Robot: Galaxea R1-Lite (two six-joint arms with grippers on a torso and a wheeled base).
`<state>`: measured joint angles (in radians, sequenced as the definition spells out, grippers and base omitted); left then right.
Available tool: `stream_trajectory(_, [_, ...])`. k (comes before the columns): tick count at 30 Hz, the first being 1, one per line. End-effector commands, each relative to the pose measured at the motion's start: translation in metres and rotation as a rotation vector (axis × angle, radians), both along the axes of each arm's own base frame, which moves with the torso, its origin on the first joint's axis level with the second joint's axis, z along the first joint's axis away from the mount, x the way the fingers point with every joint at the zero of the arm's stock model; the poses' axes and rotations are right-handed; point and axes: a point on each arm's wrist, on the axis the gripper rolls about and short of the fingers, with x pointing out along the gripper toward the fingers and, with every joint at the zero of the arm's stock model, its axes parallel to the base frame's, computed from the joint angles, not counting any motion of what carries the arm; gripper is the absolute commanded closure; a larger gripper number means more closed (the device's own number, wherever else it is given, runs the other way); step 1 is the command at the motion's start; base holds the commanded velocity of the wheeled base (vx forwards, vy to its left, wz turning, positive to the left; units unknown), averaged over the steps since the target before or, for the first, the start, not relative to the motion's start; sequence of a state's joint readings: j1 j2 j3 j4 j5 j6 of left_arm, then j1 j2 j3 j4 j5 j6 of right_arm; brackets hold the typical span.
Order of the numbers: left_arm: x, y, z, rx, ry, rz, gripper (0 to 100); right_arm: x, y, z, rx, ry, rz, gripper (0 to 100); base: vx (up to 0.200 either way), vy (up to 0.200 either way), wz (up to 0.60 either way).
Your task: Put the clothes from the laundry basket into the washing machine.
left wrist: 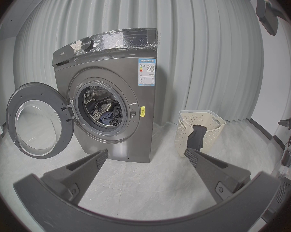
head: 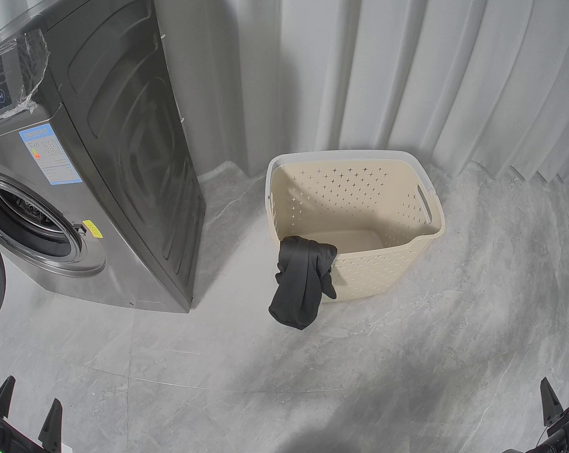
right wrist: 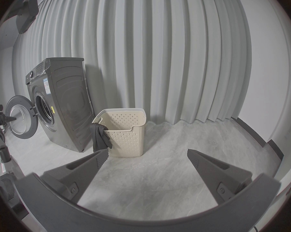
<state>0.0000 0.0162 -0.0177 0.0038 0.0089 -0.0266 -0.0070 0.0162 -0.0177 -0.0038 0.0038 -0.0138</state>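
Grey marble floor (head: pixel 360 372), pleated curtain (head: pixel 391 64) behind. Dark garment (head: pixel 300 281) draped over near rim of cream laundry basket (head: pixel 360 157), hanging outside. Washing machine (head: pixel 127 158) beside basket, door (left wrist: pixel 39 120) open, clothes (left wrist: pixel 110 115) in drum. My left gripper (left wrist: pixel 145 152) and right gripper (right wrist: pixel 147 152) spread wide, holding nothing, well apart from basket.

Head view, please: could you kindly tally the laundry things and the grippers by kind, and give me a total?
Washing machine: 1
Laundry basket: 1
Dark garment, draped over the basket's front rim: 1
Left gripper and right gripper, both open: 2
Total: 5
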Motion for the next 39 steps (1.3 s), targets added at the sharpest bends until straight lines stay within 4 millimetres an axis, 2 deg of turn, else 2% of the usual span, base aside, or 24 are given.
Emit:
stream_trajectory(1, [0.0002,0.0000,-0.0044,-0.003,0.004,0.002,0,0.0002,0.0000,-0.0051,0.000,0.002,0.002,0,0.000,0.000,0.00])
stream_trajectory(11, [0.0003,0.0001,-0.0047,0.001,0.004,0.005,0,0.0002,0.0001,-0.0051,-0.002,0.002,0.002,0,0.000,-0.180,0.00])
stream_trajectory(23, [0.0003,0.0001,-0.0047,0.001,0.004,0.005,0,0.0002,0.0000,-0.0051,0.000,0.002,0.000,0,0.000,0.000,0.00])
stream_trajectory(32, [0.0003,0.0001,-0.0047,-0.001,0.004,0.005,0,0.0001,-0.0001,-0.0052,0.009,0.001,-0.008,0,0.200,0.000,0.00])
stream_trajectory(39, [0.0003,0.0001,-0.0048,-0.006,0.005,0.006,0,0.0001,-0.0002,-0.0044,0.009,-0.007,-0.009,0,0.000,0.000,0.00])
